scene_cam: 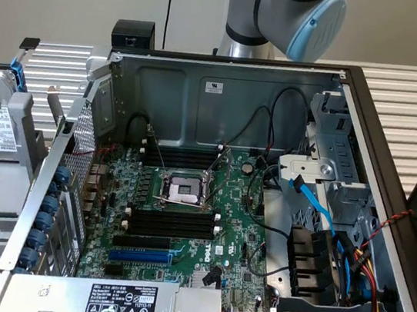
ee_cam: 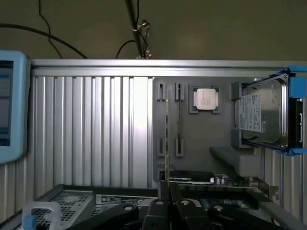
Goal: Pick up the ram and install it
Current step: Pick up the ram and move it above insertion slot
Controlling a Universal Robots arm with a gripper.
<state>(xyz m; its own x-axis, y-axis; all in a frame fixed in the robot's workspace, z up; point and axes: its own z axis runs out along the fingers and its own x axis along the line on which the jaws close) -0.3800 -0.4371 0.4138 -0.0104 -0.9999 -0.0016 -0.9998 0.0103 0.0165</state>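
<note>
In the wrist view my gripper (ee_cam: 171, 205) is shut on the ram (ee_cam: 167, 143). The ram is a thin greenish stick seen edge-on, reaching out from between the dark fingertips (ee_cam: 184, 211). It hangs high above the grey parts tray (ee_cam: 192, 139) and the edge of the open computer case (ee_cam: 72, 197). In the exterior view the motherboard (scene_cam: 185, 215) lies in the case with black memory slots (scene_cam: 169, 224) below the processor socket (scene_cam: 185, 191) and more black memory slots (scene_cam: 181, 157) above it. No stick stands in any of them. The arm's blue-capped joint (scene_cam: 310, 15) is above the case's back wall.
The tray holds a second thin stick on edge (ee_cam: 178, 120), a processor chip (ee_cam: 206, 99) and a hard drive (ee_cam: 264, 115) in a blue frame. Inside the case are a blue expansion slot (scene_cam: 140, 256), a power supply (scene_cam: 122, 303), drive cages and cables (scene_cam: 321, 242). A ribbed metal tabletop (ee_cam: 91, 129) surrounds everything.
</note>
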